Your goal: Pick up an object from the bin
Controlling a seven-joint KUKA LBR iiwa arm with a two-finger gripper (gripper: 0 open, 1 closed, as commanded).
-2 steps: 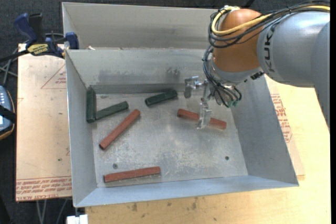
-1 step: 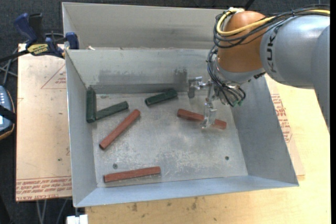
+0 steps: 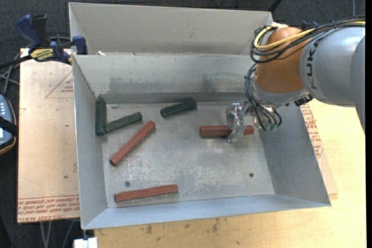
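My gripper (image 3: pixel 235 125) hangs low at the right side of the bin, its metal fingers straddling a red-brown bar (image 3: pixel 214 132) that lies flat on the floor. The fingers sit over the bar's right part, and a short piece of the bar shows beyond them on the right. A dark green bar (image 3: pixel 178 107) lies a little to the upper left of the gripper.
Further left lie a long red-brown bar (image 3: pixel 132 142), a dark green bar (image 3: pixel 123 122) and a second green bar (image 3: pixel 100 116) standing along the left wall. Another red-brown bar (image 3: pixel 146 193) rests near the front wall. The arm and its orange cover overhang the bin's right rim.
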